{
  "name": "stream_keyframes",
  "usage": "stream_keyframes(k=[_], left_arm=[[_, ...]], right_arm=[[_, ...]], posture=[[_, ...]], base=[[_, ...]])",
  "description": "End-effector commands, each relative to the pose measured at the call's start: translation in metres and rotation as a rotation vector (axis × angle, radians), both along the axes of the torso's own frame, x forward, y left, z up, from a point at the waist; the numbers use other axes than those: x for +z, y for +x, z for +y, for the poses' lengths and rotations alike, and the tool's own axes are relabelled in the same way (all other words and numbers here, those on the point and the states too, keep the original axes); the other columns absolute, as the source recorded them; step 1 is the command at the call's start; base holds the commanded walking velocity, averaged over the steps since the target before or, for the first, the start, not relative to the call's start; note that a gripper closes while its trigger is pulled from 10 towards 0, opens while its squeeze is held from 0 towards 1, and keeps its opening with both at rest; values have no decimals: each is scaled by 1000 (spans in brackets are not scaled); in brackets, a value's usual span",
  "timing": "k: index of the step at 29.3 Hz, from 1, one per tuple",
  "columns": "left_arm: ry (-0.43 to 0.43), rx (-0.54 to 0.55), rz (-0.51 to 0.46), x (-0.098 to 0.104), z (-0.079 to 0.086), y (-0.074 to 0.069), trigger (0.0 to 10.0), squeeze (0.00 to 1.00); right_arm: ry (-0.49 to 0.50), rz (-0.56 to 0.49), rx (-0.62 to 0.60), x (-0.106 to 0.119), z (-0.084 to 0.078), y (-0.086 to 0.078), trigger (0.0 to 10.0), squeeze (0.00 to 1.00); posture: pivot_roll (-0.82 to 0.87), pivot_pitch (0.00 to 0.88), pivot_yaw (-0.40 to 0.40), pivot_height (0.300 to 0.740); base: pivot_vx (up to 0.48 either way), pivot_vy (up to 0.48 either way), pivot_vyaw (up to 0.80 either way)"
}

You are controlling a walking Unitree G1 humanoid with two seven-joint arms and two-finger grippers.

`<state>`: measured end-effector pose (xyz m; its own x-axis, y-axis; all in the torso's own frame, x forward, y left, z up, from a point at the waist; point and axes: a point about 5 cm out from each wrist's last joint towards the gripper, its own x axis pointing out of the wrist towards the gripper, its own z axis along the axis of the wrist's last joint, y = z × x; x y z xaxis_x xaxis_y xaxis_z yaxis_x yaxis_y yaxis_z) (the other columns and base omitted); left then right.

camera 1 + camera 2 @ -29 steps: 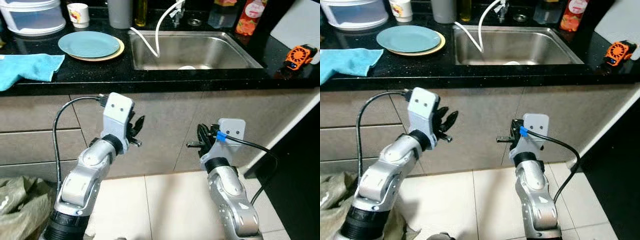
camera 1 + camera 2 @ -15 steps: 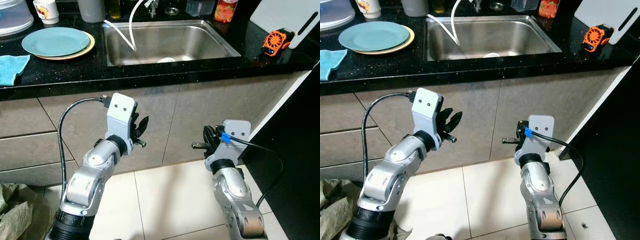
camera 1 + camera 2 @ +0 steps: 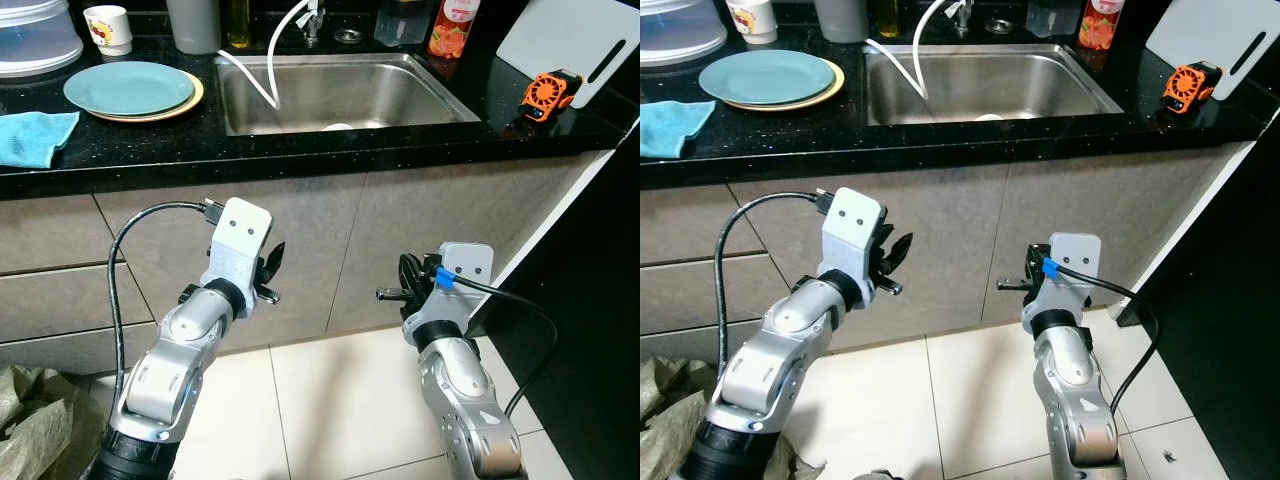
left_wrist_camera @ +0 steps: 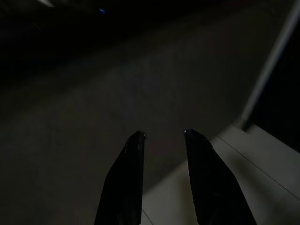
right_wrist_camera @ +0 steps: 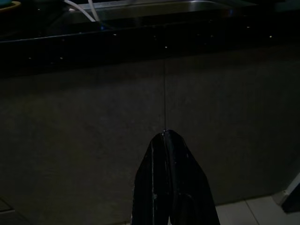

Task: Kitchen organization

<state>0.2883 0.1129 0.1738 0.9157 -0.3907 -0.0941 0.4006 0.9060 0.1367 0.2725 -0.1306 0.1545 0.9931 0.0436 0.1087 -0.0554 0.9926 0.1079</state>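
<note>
I face a black kitchen counter with a steel sink set into it. A teal plate lies on a yellow plate left of the sink, and a blue cloth rests at the counter's left end. A white mug and a grey cup stand at the back. My left gripper hangs below the counter before the cabinet fronts, open and holding nothing. My right gripper is also low before the cabinets, shut with nothing in it.
An orange object and a white cutting board sit at the counter's right end, with bottles behind the sink. A white hose loops into the sink. A crumpled bag lies on the tiled floor at left. A dark unit stands at right.
The camera has shifted a little, so the counter sits slightly further right and lower in view. Both arms stay low before the cabinets; the left fingers have narrowed slightly.
</note>
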Motion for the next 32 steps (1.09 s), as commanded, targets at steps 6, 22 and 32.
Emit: stream_keyframes(k=[6, 22, 32], left_arm=[[19, 39, 94, -11, 4, -3, 10000, 0], [80, -120, -41, -15, 9, -15, 10000, 0], [125, -174, -76, -21, 4, -10, 10000, 0]], right_arm=[[-6, 5, 15, -3, 3, 0, 10000, 0], [62, 118, 32, -19, 23, -3, 10000, 0], [39, 124, 48, -17, 33, 10, 10000, 0]], posture=[[171, 65, -28, 740], [172, 77, -39, 740], [196, 76, -71, 740]], base=[[0, 0, 0], [0, 0, 0], [0, 0, 0]])
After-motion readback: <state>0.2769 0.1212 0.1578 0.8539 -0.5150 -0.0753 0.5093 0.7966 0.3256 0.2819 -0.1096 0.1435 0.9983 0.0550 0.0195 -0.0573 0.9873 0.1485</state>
